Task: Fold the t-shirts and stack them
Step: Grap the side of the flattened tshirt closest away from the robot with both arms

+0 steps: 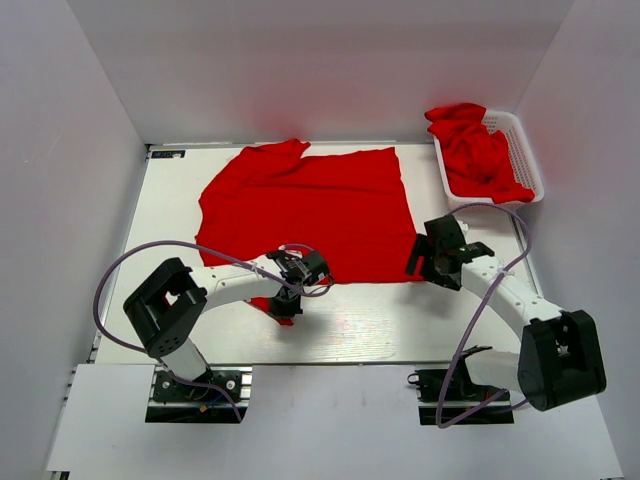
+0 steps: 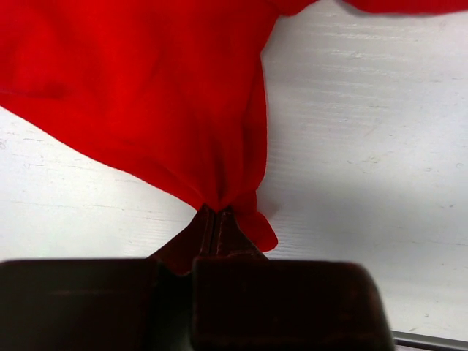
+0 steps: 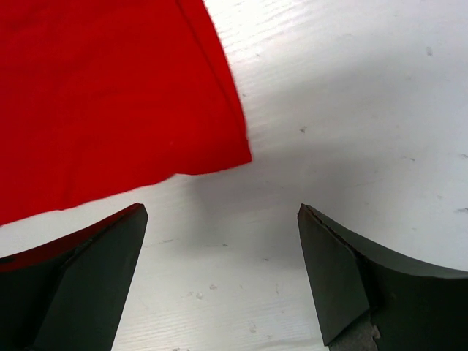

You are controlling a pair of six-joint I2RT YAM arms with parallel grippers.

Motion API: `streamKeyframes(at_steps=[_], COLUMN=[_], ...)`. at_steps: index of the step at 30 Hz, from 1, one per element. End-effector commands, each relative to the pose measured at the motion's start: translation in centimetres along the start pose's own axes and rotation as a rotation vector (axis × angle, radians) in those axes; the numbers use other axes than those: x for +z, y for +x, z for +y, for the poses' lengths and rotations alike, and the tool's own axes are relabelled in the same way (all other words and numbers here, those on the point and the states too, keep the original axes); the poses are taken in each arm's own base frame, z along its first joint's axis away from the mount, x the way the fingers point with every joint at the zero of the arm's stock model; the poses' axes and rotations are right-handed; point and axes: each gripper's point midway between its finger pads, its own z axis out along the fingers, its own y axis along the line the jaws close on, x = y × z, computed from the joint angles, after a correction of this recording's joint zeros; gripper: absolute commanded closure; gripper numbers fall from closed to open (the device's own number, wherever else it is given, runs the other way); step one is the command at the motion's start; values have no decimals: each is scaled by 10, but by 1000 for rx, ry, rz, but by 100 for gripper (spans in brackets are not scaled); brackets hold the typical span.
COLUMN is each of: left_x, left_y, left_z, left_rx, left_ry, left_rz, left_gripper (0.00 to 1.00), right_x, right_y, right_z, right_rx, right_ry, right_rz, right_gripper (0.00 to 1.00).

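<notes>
Left gripper is clamped shut on a bunched near edge of the red t-shirt spread across the white table, the right gripper hangs wide open at its near right corner, and crumpled t-shirts fill the far-right basket.

One t-shirt is spread on the table in the middle of the frame. The basket is placed at the upper right, and other t-shirts are piled in it. The left gripper is found at the lower left edge of the spread t-shirt, the right gripper at its lower right corner.
</notes>
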Motion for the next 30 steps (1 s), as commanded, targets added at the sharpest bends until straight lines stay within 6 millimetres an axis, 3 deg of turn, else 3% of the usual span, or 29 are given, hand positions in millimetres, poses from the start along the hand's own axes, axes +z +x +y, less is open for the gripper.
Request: streamKeyframes(at_steps=[1,10,22,30], left_x=[-14,-13,-13,-12], left_y=[-11,-11,-11,-8], left_z=[-6,-5,-5,-1], left_rx=[-23,-14,-14,-8], left_ry=[32,31,31,18], left_rz=[-41,-41,-41,-30], left_gripper=[100,100,100,100], right_x=[8,34,51,58], right_y=[-5,-3,2,0], right_z=[14,17,2,2], right_rx=[39,61,90,99], right_ry=[-55,-25,49,69], right_rz=[-10,9,-23,-21], right_gripper=[11,12,16,18])
